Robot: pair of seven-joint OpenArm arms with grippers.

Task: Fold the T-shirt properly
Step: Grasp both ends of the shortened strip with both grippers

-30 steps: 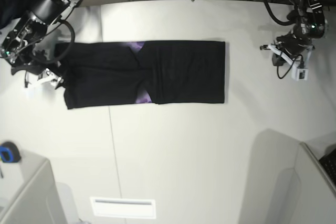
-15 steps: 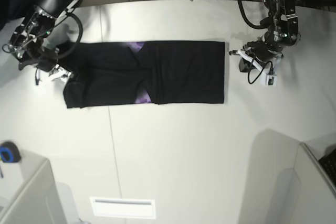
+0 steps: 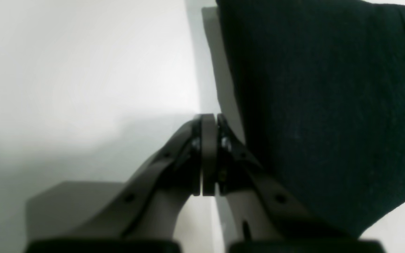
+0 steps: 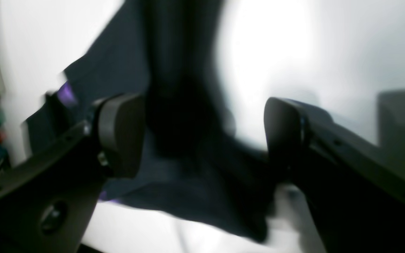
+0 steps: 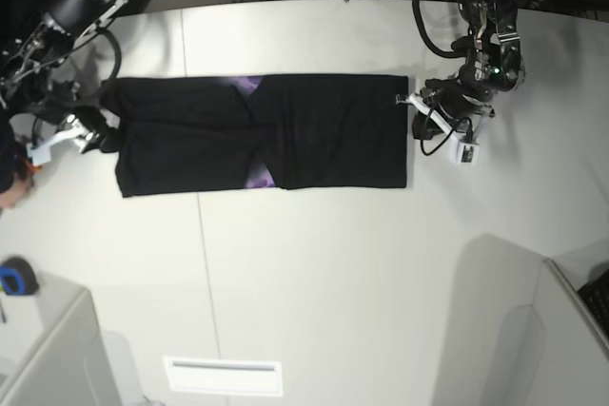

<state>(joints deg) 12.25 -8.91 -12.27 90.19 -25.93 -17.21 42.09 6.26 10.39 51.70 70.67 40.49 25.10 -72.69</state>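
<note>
Base view: we see the T-shirt (image 5: 262, 132) flat on the surface (image 5: 333, 263), left tool (image 5: 407, 101) pressed together, right tool (image 5: 62, 140) spread.

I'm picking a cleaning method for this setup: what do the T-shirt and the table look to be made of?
T-shirt: soft matte black knit cloth, probably cotton; it lies limp with creased folds, and a purple print peeks out at the middle. Table: smooth, pale, faintly glossy hard surface, possibly laminate; it shows soft glare and a thin seam.
</note>
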